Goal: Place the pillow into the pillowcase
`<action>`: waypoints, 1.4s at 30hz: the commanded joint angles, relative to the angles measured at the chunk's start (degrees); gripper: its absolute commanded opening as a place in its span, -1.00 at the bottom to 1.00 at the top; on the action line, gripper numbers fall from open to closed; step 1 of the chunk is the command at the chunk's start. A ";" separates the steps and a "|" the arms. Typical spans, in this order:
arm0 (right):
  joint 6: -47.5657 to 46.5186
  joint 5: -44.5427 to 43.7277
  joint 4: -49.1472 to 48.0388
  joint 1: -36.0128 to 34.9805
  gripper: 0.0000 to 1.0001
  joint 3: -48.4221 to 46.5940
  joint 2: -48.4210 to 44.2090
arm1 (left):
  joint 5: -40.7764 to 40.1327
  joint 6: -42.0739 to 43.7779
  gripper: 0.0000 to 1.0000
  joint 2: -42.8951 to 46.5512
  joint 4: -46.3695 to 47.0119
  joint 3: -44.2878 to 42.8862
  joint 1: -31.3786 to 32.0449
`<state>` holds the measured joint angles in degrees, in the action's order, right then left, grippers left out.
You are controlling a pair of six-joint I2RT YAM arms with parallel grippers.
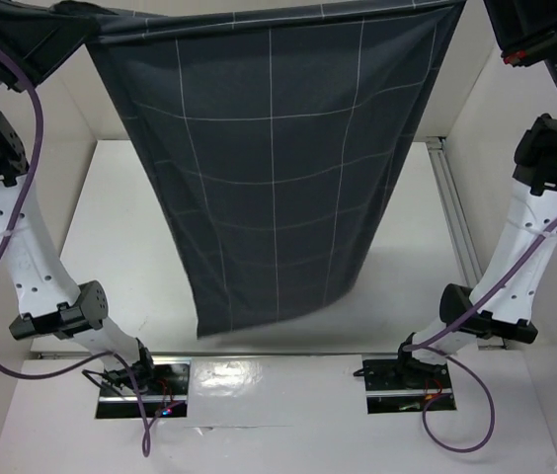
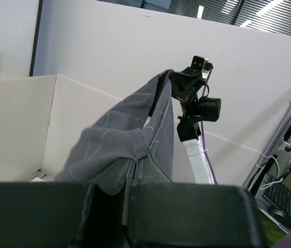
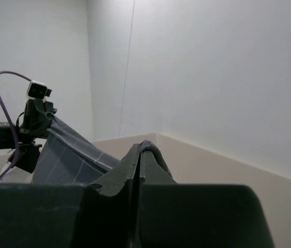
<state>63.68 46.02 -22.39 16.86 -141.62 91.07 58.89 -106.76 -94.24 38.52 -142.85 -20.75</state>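
The dark charcoal pillowcase (image 1: 278, 178) with a thin light grid hangs as a flat sheet above the table, stretched between my two raised grippers. My left gripper (image 1: 89, 28) is shut on its upper left corner, and the cloth bunches over the fingertips in the left wrist view (image 2: 135, 166). My right gripper (image 1: 471, 12) is shut on the upper right corner, with a small fold of cloth pinched at the tips in the right wrist view (image 3: 141, 149). The lower edge hangs free near the table's front. The white pillow is out of view.
The white table (image 1: 111, 257) lies under the cloth, with white walls on three sides. An aluminium rail (image 1: 456, 217) runs along the right edge. The arm bases (image 1: 140, 380) sit at the near edge. A keyboard (image 2: 282, 199) lies outside the enclosure.
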 commanded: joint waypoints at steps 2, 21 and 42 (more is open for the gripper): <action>-0.40 -10.25 -0.81 2.39 -1.00 2.92 3.50 | -5.98 -0.20 -1.00 -3.41 -0.29 2.31 -2.27; -1.98 -13.50 -2.48 -6.49 -1.00 -5.84 16.50 | -8.52 -0.63 -1.00 -13.43 -0.83 -6.11 -5.59; -14.63 -5.01 8.50 3.97 -0.02 60.14 4.55 | 8.95 6.29 1.00 18.29 13.24 32.62 2.20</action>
<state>54.89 42.59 -20.75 18.09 -84.71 93.67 65.41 -103.94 -75.59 48.95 -113.62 -20.62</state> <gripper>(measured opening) 0.418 0.998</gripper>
